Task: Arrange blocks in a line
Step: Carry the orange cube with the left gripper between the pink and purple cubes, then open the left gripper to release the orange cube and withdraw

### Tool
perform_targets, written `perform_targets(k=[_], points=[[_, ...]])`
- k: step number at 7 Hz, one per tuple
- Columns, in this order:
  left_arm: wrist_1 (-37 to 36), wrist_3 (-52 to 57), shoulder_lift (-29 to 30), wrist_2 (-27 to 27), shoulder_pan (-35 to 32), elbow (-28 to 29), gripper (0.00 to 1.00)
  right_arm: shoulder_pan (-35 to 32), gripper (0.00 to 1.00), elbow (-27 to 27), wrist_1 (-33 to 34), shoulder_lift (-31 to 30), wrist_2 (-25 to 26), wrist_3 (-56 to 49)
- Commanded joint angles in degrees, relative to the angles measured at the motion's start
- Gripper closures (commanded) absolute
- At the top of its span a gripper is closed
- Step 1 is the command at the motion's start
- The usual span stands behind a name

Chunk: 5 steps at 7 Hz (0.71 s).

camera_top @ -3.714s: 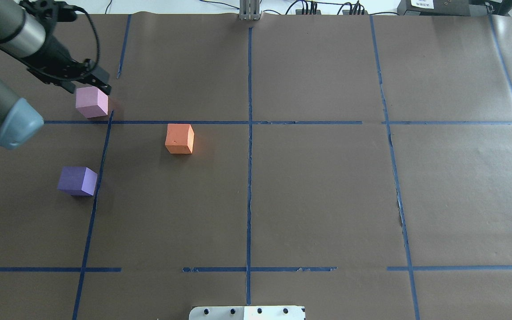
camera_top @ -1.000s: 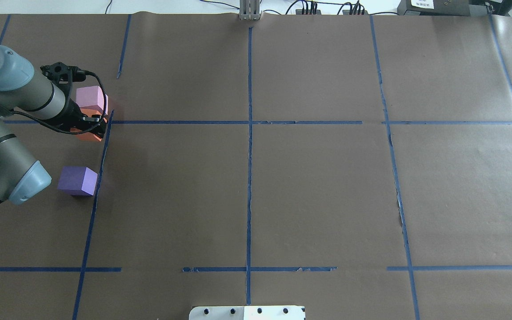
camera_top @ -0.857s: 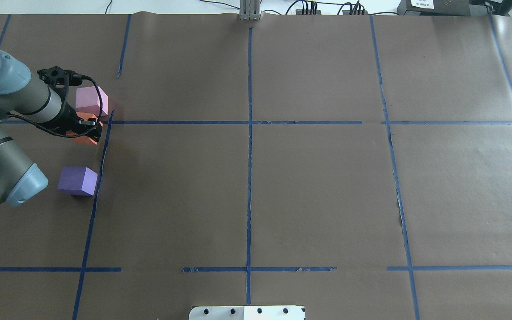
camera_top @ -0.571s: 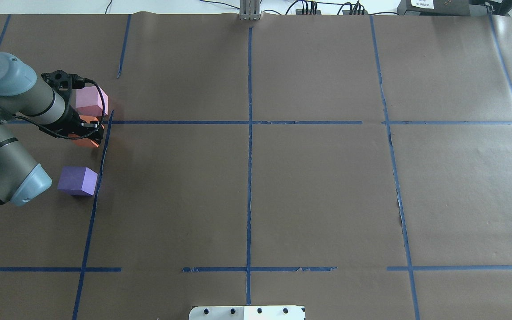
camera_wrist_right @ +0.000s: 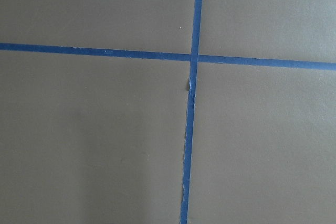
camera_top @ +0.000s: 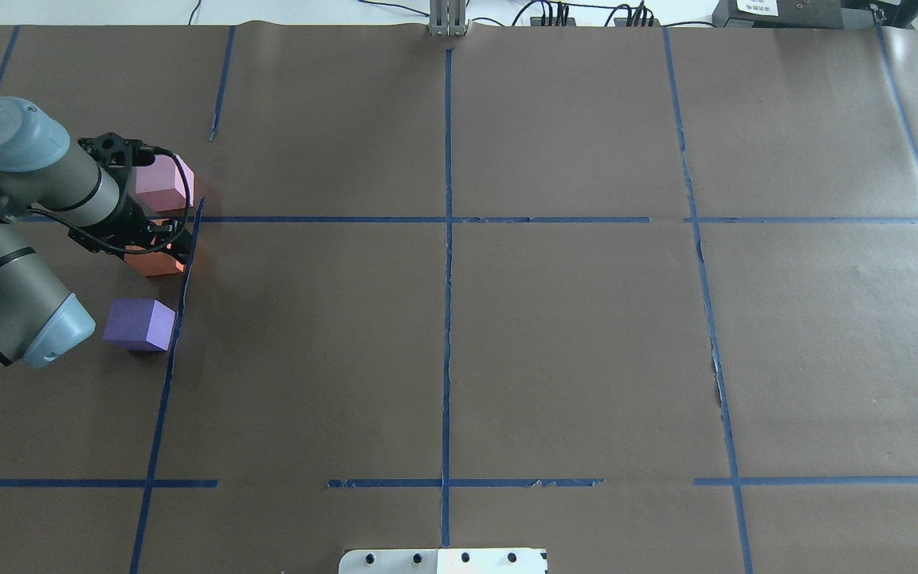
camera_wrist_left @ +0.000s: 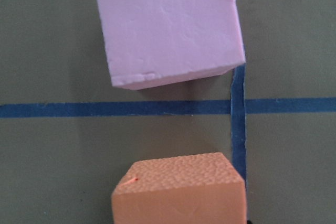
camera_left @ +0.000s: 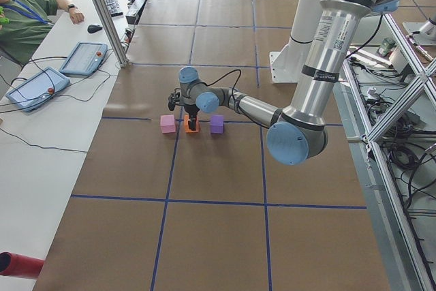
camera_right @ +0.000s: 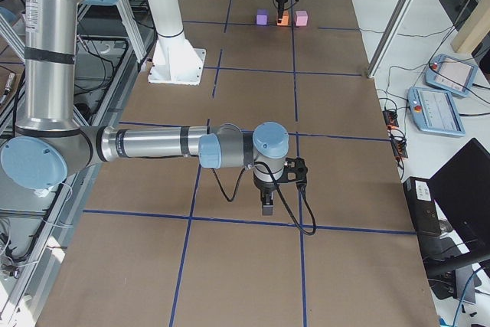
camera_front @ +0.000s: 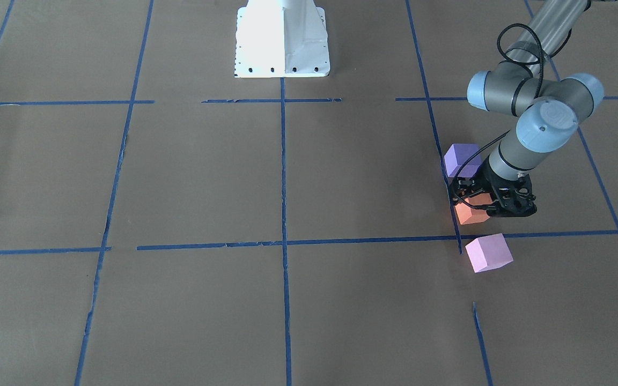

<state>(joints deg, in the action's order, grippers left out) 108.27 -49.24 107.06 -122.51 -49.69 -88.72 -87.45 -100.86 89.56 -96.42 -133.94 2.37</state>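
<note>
You are seeing one orange cube (camera_top: 152,263), one violet-purple cube (camera_top: 139,324), one pale pink cube (camera_top: 158,174), two robot arms (camera_top: 37,171) (camera_right: 145,145) and two teach pendants (camera_left: 85,58) (camera_left: 37,88).

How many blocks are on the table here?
3. The orange block sits in the opening left gripper, between the purple block nearer the robot and the pink block farther out, all along the table's left side. None seems hidden.

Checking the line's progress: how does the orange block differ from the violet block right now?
The orange block is being released by the left claw; the violet block stands free, untouched. The orange block is the middle one, close to the pink block; the violet block is at the end nearer the robot's base. Both are matte cubes of like size.
</note>
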Motion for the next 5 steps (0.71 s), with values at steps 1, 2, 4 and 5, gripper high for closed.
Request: perform_targets(k=[1, 2, 4, 5], points=[[-1.0, 4.0, -0.6, -3.2, -6.0, -3.9, 0.0, 0.0, 0.0, 0.0, 0.0, 0.0, 0.0, 0.0], [-4.9, 12.7, -2.6, -3.3, -10.5, -5.9, 0.0, 0.0, 0.0, 0.0, 0.0, 0.0, 0.0, 0.0], [-11.3, 35.2, -7.0, -3.3, -22.1, -6.9, 0.0, 0.0, 0.0, 0.0, 0.0, 0.0, 0.0, 0.0], [-11.6, 50.1, -9.5, -3.3, -28.6, -5.7, 0.0, 0.0, 0.0, 0.0, 0.0, 0.0, 0.0, 0.0]])
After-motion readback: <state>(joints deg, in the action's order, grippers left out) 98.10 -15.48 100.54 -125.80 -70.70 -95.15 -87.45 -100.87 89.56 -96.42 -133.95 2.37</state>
